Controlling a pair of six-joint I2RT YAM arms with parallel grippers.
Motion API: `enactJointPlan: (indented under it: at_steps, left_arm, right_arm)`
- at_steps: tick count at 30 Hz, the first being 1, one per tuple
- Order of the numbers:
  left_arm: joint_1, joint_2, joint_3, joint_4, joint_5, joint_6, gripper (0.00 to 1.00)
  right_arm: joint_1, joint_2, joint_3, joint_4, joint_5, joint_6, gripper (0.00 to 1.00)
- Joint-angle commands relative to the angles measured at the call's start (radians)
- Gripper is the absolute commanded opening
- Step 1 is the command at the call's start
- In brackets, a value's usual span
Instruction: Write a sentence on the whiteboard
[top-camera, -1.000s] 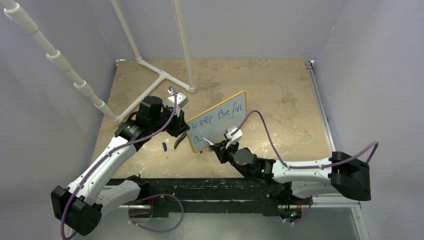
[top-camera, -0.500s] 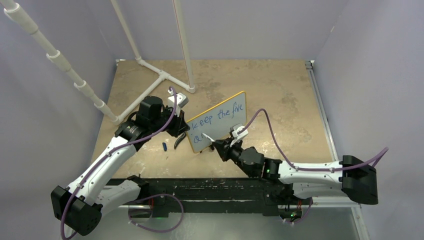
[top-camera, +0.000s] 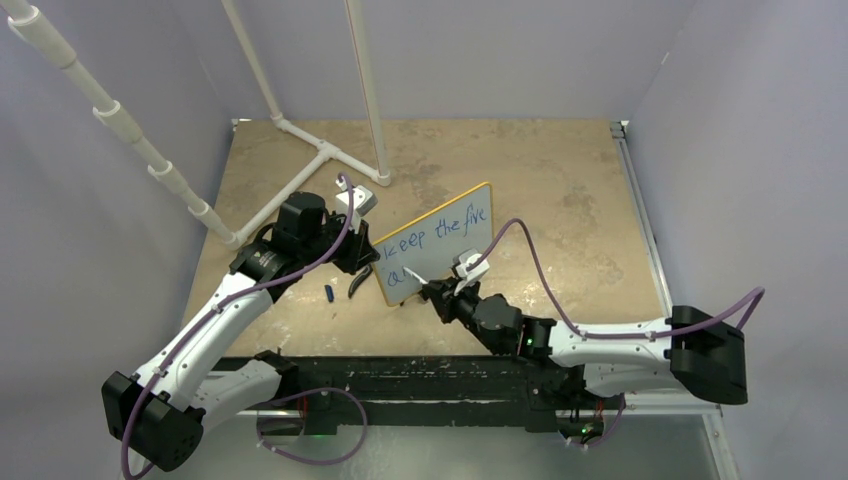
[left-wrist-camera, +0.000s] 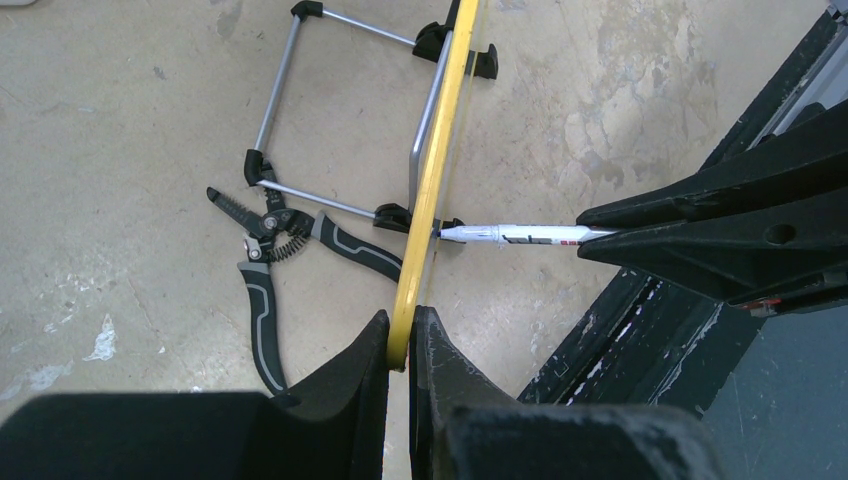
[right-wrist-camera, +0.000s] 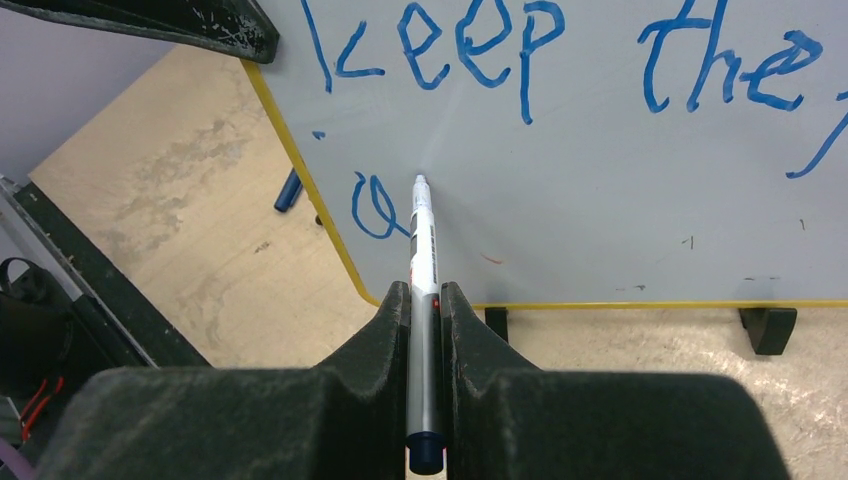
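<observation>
Whiteboard (top-camera: 440, 245): where is it placed?
— It is stood upright near the middle of a tan table (top-camera: 560, 180). In the overhead view it is set on a diagonal, one end toward 8 o'clock and the other toward 2 o'clock. A thin yellow frame is seen round it, and black feet (right-wrist-camera: 768, 325) are fitted under its lower edge.

What writing can be read?
— A sentence (right-wrist-camera: 470, 45) is written by hand in blue. "Keep the five" is read on the upper line in the overhead view; only "keep the" is caught by the right wrist camera. Under the word "keep", at its 7 o'clock, a single looped letter is drawn. Whether it is an "a" or a "Q" cannot be told.

How is the board held?
— Its 8 o'clock end is clamped by the left gripper (left-wrist-camera: 400, 335), whose fingers are closed on the yellow frame.

And the other hand?
— A white marker (right-wrist-camera: 422, 240) is pinched by the right gripper (right-wrist-camera: 425, 295), which is placed at 6 o'clock of the board. The marker is pointed toward 12 o'clock in the wrist view. Its tip is met by the white surface at 2 o'clock of the looped letter. Dark print is carried on the barrel, too small to be read.

What else is seen?
— Grey-and-black pliers (left-wrist-camera: 270, 260) are laid on the table behind the board, beside a wire stand (left-wrist-camera: 273, 100) with black tips. A small blue cap (top-camera: 329, 292) is seen at 9 o'clock of the pliers. A white pipe frame (top-camera: 320, 150) is set at 11 o'clock of the board.
</observation>
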Motion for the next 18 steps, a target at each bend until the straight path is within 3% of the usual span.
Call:
enactJointPlan:
  at_steps: [1, 10, 18]
  left_arm:
    - [-0.002, -0.014, 0.011, 0.014, -0.009, 0.006, 0.00]
    - [-0.002, -0.014, 0.010, 0.016, -0.008, 0.006, 0.00]
    - [-0.002, -0.013, 0.010, 0.016, -0.007, 0.004, 0.00]
  right_arm:
    - [0.005, 0.009, 0.038, 0.056, 0.032, -0.019, 0.00]
    - [0.005, -0.073, -0.009, 0.007, 0.039, 0.018, 0.00]
    - [0.005, -0.036, -0.014, -0.011, 0.034, 0.032, 0.00]
